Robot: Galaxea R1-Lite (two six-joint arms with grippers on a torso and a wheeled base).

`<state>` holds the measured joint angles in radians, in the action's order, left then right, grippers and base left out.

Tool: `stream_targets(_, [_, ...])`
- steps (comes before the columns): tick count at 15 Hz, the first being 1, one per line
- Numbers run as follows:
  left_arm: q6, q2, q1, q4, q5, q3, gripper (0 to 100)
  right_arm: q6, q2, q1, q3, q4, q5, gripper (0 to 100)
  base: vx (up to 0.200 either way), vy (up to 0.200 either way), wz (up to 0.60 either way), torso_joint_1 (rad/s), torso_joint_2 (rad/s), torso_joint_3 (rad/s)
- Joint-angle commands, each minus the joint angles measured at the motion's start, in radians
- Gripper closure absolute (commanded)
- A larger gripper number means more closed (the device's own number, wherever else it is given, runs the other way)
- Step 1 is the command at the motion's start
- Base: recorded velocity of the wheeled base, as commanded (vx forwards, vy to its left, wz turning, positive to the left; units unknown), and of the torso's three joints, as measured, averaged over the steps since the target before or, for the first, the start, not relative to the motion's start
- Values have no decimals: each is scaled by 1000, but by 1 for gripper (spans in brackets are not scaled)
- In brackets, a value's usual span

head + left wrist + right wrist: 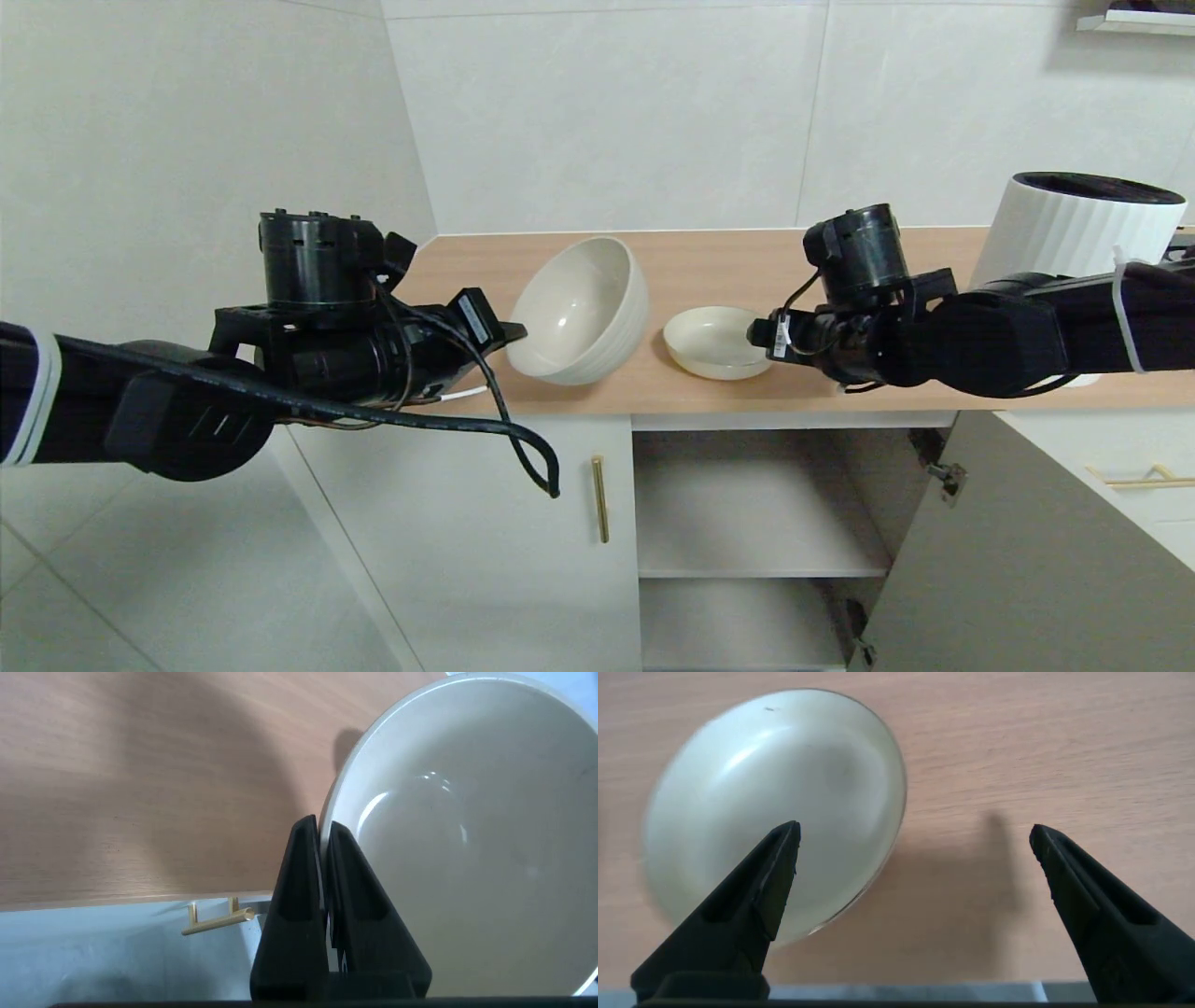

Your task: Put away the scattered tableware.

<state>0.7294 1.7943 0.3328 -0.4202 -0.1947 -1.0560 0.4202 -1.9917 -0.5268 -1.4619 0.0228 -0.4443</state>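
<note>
on counter (709, 266), left hand (322, 831) pinches tilted bowl (583, 308) (right hand (913, 833) spread)

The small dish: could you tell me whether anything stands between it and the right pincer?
Nothing visible does. The open right pincer sits right at the small dish, one finger over its rim, the other over bare counter.

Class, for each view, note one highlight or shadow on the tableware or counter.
Head view: a glint inside the bowl, which shades the counter beneath it. Left wrist view: curved highlights in the bowl, a soft shadow on the counter. Right wrist view: the right pincer throws a faint shadow on the counter beside the dish.
</note>
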Motion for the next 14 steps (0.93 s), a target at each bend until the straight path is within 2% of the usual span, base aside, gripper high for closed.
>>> stream_targets(1, [1,-7,0,0,0,1,100,2,-36,1,-11,0,-2,0,0,0,0,0,0,0])
stream_targets(14, [2,-6,0,3,0,2,100,2,-55,7,-25,0,-17,0,0,0,0,0,0,0])
